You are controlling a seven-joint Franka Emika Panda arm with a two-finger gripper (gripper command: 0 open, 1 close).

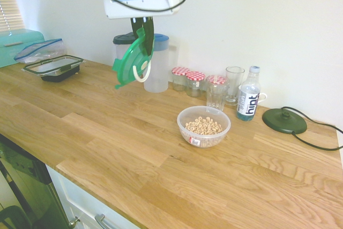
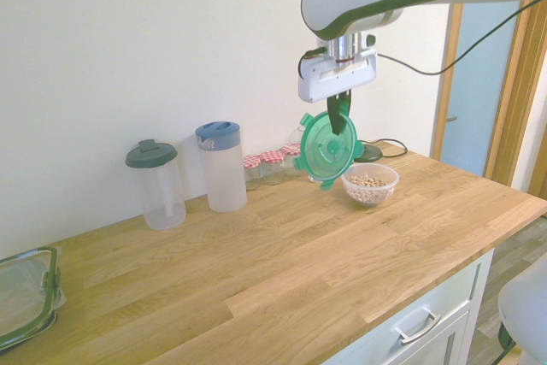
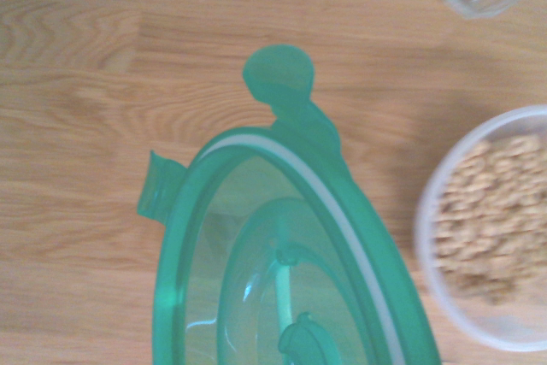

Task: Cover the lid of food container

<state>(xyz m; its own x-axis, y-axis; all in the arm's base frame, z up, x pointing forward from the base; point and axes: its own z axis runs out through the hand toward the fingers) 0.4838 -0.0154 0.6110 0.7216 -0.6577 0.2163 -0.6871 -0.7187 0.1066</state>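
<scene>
The round translucent green lid hangs on edge in the air, high above the wooden counter, with my gripper shut on its upper rim. The second exterior view shows the lid dangling below the gripper, its face toward the camera. The food container, a small clear bowl of cereal rings, stands uncovered on the counter to the right of and below the lid. From the wrist view the lid fills the lower middle and the food container sits at the right edge.
Along the back wall stand two tall pitchers, checked-lid jars, glasses, a water bottle and a dark round base. A rectangular black-rimmed container lies at far left.
</scene>
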